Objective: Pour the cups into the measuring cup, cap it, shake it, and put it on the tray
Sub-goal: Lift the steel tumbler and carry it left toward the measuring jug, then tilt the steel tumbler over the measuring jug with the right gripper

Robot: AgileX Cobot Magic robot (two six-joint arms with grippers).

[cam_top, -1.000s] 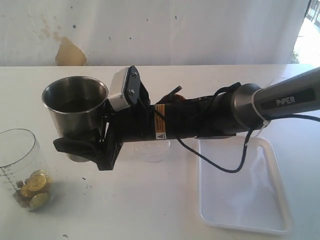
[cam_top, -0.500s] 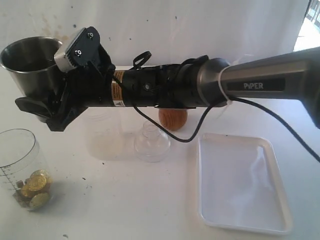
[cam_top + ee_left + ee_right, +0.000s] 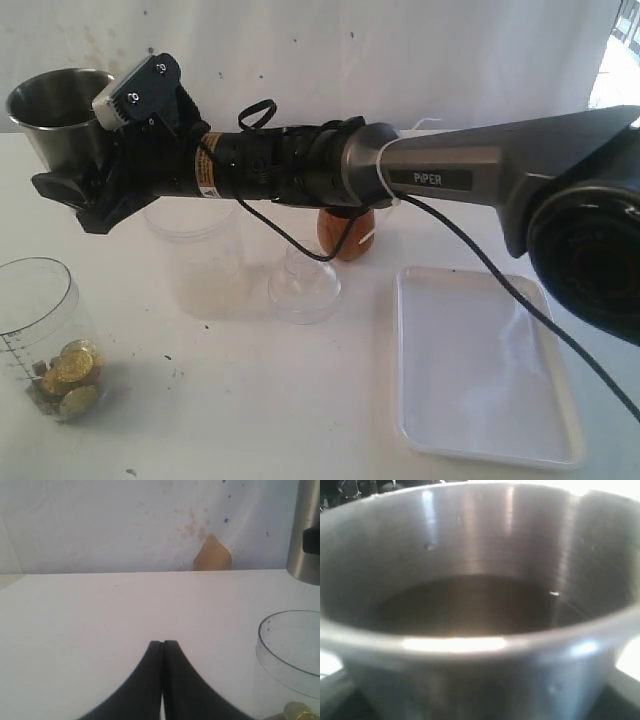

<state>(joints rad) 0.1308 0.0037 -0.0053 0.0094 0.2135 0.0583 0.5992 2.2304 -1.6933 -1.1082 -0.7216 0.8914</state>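
Observation:
My right gripper (image 3: 72, 172) is shut on the steel tumbler (image 3: 60, 112) and holds it upright in the air at the far left, above and behind the measuring cup (image 3: 42, 335). In the right wrist view the tumbler (image 3: 480, 605) fills the frame, dark inside. The measuring cup is clear with printed marks and has gold coins (image 3: 70, 375) at its bottom. The brown wooden cup (image 3: 345, 238) stands mid-table, partly hidden behind the arm. The white tray (image 3: 485, 365) lies at the right. My left gripper (image 3: 162, 643) is shut and empty, well above the table beside the measuring cup (image 3: 290, 650).
A frosted unmarked plastic cup (image 3: 200, 260) stands under the right arm, and a clear dome-shaped lid (image 3: 303, 288) lies next to it. The right arm reaches across the table from right to left. A white wall with a tan patch (image 3: 212, 554) backs the table.
The right arm has carried the steel tumbler, already in the air, a little higher and to the left. The frosted cup and wooden cup it hid now show. The left gripper stayed shut.

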